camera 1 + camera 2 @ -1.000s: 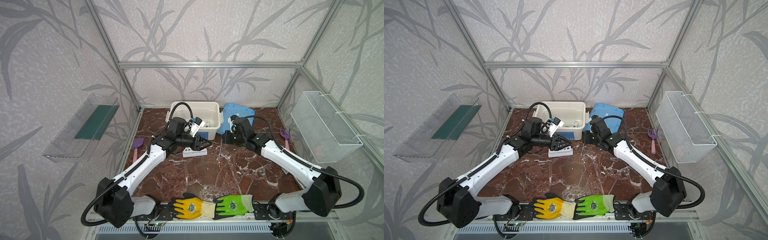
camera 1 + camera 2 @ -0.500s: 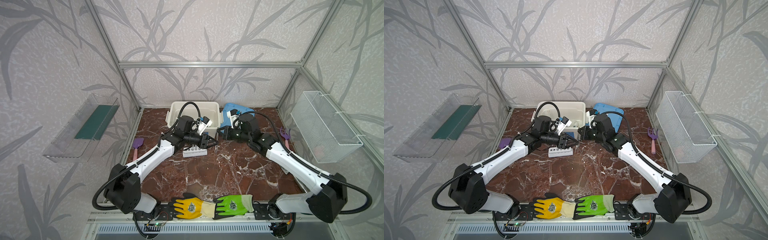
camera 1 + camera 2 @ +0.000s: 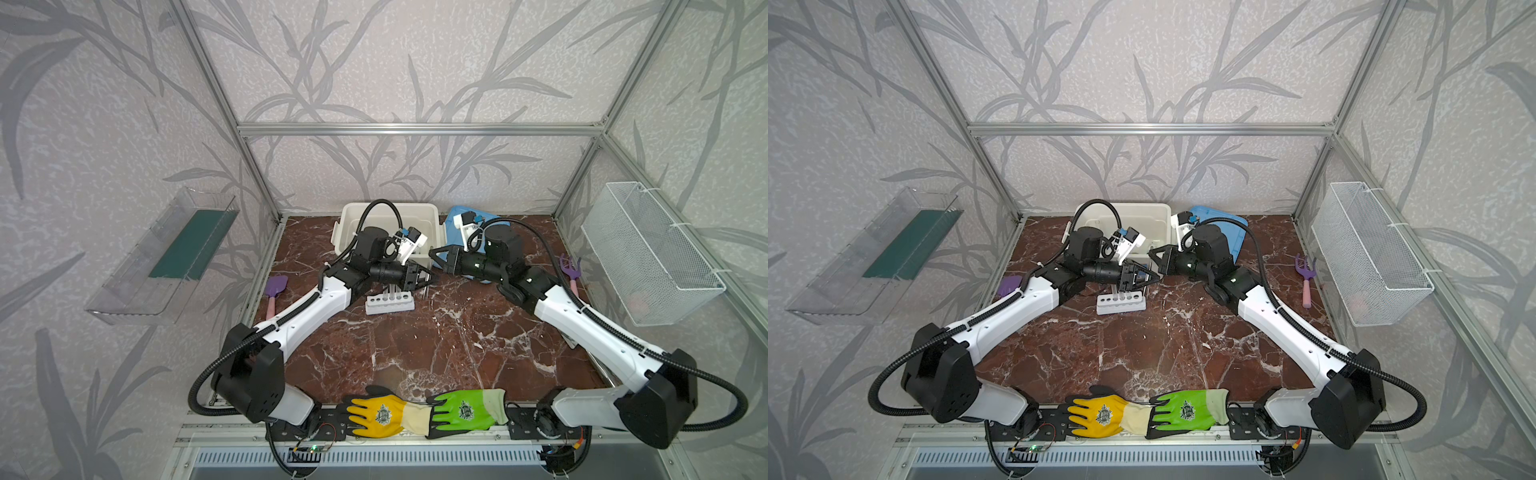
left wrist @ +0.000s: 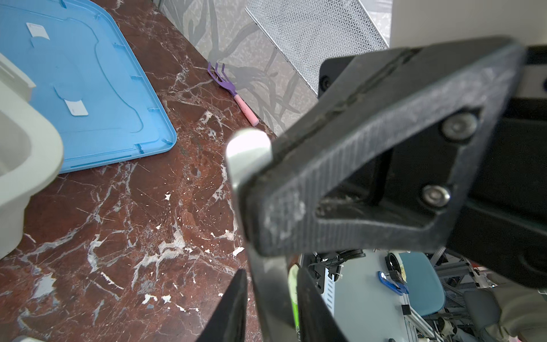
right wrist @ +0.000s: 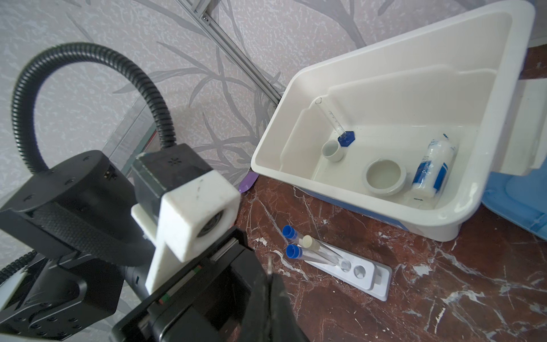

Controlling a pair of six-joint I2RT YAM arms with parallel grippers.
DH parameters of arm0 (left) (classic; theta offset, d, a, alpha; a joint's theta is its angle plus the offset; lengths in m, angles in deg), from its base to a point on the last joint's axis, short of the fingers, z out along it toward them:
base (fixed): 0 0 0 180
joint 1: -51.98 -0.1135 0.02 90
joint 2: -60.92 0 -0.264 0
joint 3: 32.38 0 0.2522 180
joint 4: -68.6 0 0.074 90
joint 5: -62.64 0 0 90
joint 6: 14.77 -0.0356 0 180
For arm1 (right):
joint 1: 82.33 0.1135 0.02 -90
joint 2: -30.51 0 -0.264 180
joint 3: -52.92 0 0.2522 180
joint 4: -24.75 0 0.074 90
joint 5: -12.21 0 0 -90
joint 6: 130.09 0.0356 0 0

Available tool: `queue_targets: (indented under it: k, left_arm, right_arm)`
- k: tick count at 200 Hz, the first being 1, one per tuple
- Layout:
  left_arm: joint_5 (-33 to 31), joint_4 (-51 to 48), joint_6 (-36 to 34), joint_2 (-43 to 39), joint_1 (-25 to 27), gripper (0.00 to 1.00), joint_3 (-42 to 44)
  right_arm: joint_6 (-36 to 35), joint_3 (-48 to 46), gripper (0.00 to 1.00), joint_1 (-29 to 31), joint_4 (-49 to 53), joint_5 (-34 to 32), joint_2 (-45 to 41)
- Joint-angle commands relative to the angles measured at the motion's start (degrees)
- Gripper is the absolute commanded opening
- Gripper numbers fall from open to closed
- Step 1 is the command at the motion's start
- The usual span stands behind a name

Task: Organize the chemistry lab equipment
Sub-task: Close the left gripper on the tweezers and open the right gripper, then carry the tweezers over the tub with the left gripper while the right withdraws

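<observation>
My right gripper is shut on the metal tweezers, whose thin tip pokes out past its fingers. My left gripper meets it tip to tip above the white rack. In the left wrist view the left gripper's fingers flank the tweezers' blade, with slim gaps showing. Blue- and white-capped test tubes stand in the rack. The white bin holds two ceramic dishes, the blue-labelled vial and the blue-based clear vessel.
A blue lid lies beside the bin. A purple rake lies at the right, a purple trowel at the left. Yellow and green gloves sit at the front edge. A wire basket hangs on the right wall.
Both grippers have moved toward each other over the rack. The left gripper's jaws have narrowed around the tweezers that the right gripper holds.
</observation>
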Motion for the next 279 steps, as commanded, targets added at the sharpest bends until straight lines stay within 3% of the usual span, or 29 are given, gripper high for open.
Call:
queue_targets:
  k: [1,76,114,130,171,200,240,279]
  left_arm:
    - [1.8,1.6,0.6,-1.1,0.1,0.24,-1.7]
    - [1.1,-0.2,0.2,-1.4,0.1,0.05,-2.2]
    - [0.2,-1.6,-0.8,-1.9,0.2,0.00,-2.4]
    - [-0.5,-2.8,-1.5,-2.1,0.1,0.00,-2.7]
    - [-4.7,-10.0,-5.2,-2.5,-0.8,0.00,-5.8]
    - [-6.3,-13.7,-6.3,-1.8,-2.4,0.00,-7.9]
    - [-15.2,-24.3,-11.4,0.6,-5.2,0.00,-15.3]
    - [-30.8,-35.4,-15.7,8.2,-8.5,0.00,-27.7]
  right_arm:
    - [-0.5,-1.0,0.00,-0.3,-2.7,1.0,-0.2]
    - [-1.3,-2.8,0.00,-0.3,-4.0,-0.4,0.2]
    - [-1.3,-3.4,0.01,-0.3,-4.1,-0.9,0.3]
    - [-3.2,-3.5,0.07,-0.3,-3.9,-1.1,0.3]
    - [-5.0,-2.8,0.35,-0.5,-1.6,-3.0,-1.1]
    - [-3.4,-3.4,0.42,-2.6,-2.3,-3.0,-3.7]
    - [-4.1,-4.4,0.46,-5.8,-0.8,-4.5,-7.7]
    - [-3.6,-6.9,0.46,-9.3,-0.1,-4.0,-10.4]
